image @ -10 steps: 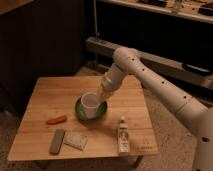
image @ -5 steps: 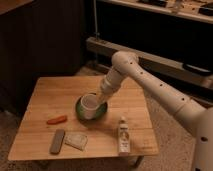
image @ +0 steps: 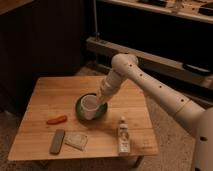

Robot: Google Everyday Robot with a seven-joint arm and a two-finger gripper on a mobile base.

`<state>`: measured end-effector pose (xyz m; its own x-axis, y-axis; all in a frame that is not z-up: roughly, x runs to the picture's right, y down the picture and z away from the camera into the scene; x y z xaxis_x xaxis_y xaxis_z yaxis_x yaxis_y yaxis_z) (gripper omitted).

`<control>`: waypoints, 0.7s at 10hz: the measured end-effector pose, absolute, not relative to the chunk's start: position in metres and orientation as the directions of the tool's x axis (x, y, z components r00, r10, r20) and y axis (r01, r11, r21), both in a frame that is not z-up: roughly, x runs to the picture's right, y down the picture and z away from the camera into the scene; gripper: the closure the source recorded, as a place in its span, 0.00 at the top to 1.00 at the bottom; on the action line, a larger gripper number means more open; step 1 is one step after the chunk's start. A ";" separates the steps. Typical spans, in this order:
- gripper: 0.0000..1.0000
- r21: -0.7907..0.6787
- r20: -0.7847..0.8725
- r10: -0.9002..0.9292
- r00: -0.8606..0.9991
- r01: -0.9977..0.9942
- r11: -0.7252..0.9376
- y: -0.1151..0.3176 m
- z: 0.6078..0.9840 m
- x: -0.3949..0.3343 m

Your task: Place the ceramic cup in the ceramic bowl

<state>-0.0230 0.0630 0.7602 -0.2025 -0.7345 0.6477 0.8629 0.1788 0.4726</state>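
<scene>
Presently, an inventory of what lies about my gripper (image: 101,98).

Item: my gripper, at the end of my white arm (image: 150,85), which reaches down from the right over the middle of the wooden table (image: 47,95). It sits at the back right rim of the ceramic cup, right against it. Whether it is gripping the cup or has let go, I cannot tell; the wrist hides that part.

Item: the ceramic cup (image: 89,106), plain white, mouth open toward the camera, tilted a little. It lies just in front of and below my gripper, inside the ceramic bowl.

Item: the ceramic bowl (image: 80,111), green and glossy with a darker rim, directly under my gripper near the table's centre. Its green shows around the left and lower sides of the cup.

Item: a small orange-red object (image: 56,119), long and narrow, flat on the table, to the left of the bowl and nearer the front edge, apart from it.

Item: a grey bar-shaped object (image: 57,141), farther forward and left of my gripper, near the front edge.

Item: a pale flat packet (image: 76,140), just beside the grey bar on its right.

Item: a small white bottle (image: 123,136), forward and right of my gripper, well apart from the bowl.
</scene>
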 end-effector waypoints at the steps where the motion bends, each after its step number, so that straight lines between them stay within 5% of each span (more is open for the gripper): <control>1: 0.76 0.472 0.647 -0.735 -0.201 0.863 0.180 0.064 0.761 -0.023; 3: 0.86 0.474 0.647 -0.735 -0.202 0.862 0.180 0.065 0.764 -0.026; 7: 0.85 0.466 0.649 -0.737 -0.191 0.865 0.186 0.071 0.770 -0.025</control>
